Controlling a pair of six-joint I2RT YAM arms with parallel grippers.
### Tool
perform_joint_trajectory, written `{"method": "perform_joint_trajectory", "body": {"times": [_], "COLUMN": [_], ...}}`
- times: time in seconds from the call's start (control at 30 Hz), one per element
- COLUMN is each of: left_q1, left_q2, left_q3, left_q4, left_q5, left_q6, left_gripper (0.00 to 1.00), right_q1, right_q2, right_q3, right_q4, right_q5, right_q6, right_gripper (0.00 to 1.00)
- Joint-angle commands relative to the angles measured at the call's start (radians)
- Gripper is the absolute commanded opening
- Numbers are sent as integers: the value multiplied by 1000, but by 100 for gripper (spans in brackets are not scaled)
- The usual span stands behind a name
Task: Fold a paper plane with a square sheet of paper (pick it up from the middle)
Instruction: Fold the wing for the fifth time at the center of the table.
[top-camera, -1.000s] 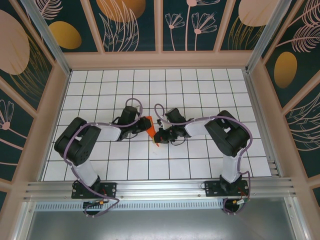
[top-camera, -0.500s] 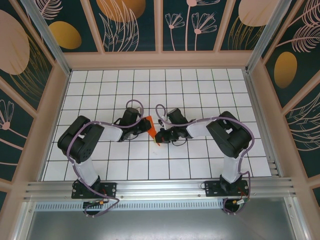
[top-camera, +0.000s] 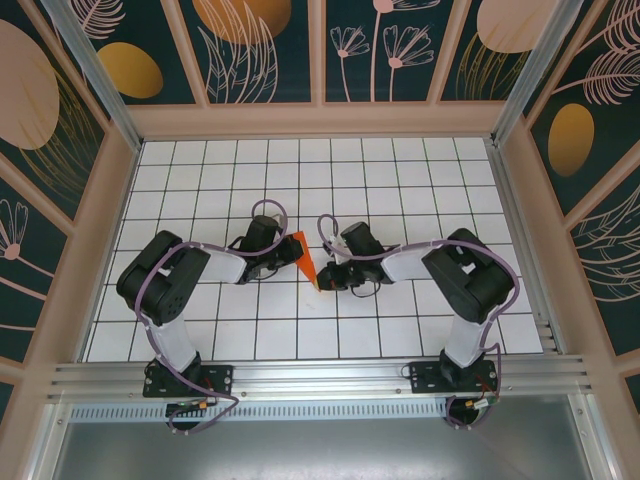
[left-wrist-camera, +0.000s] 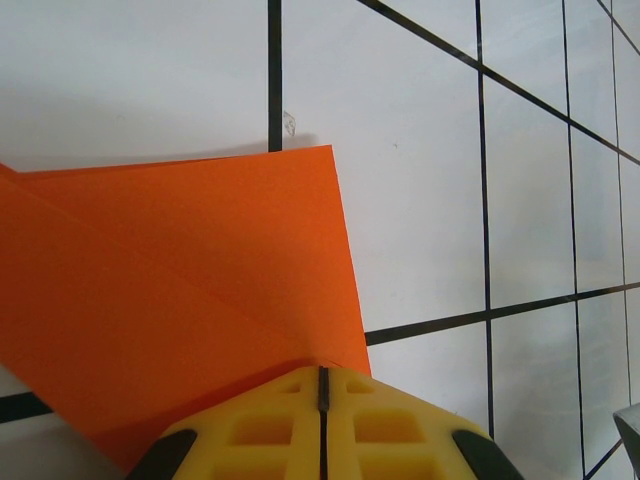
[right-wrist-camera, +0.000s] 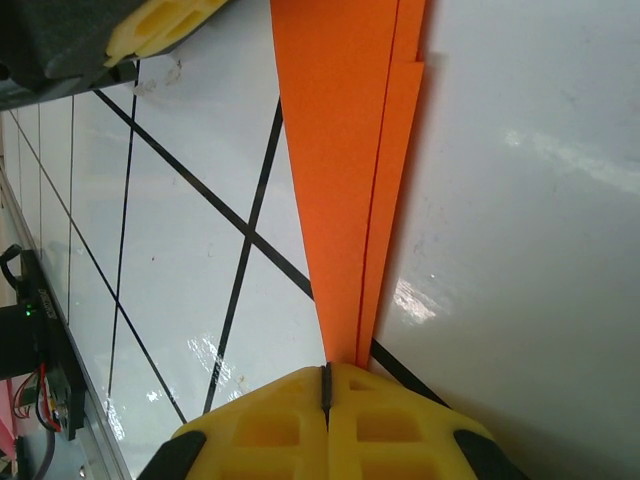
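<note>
The orange paper (top-camera: 304, 257) is folded into a narrow pointed shape and held between both arms at the middle of the table. My left gripper (left-wrist-camera: 322, 372) is shut on its wide end, where the paper (left-wrist-camera: 180, 300) spreads out flat with a diagonal crease. My right gripper (right-wrist-camera: 326, 368) is shut on the pointed end, and the paper (right-wrist-camera: 350, 180) runs away from it as a slim layered wedge. In the top view the left gripper (top-camera: 288, 252) and right gripper (top-camera: 322, 279) sit on either side of the paper, close together.
The white grid table (top-camera: 300, 180) stretches around both arms. The left gripper's yellow finger (right-wrist-camera: 160, 25) and dark body show at the top left of the right wrist view. Patterned walls (top-camera: 320, 50) enclose the table at back and sides.
The right gripper has shifted slightly right and toward the near edge with the paper's point. The left arm has moved a little right. Both grippers stay shut on the paper.
</note>
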Motion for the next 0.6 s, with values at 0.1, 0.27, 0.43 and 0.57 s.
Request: {"method": "perform_joint_trajectory", "body": {"times": [0.1, 0.27, 0.43, 0.57], "left_q1": [7, 7, 8, 7], "left_q2": [79, 72, 53, 50], "left_q3": [-34, -33, -39, -38], "left_q4": [-111, -103, -98, -99], "left_q5": [-100, -84, -63, -56], "left_q6": [5, 12, 26, 36], "left_gripper": [9, 9, 10, 10], "right_q1": [13, -2, -10, -9], "right_q2": [-41, -81, -132, -114], "right_q3": [-52, 12, 67, 110], "right_q4": [-223, -200, -113, -98], "right_q5": [37, 106, 127, 112], "right_q6": [-61, -43, -14, -16], "right_gripper": [6, 4, 3, 3]}}
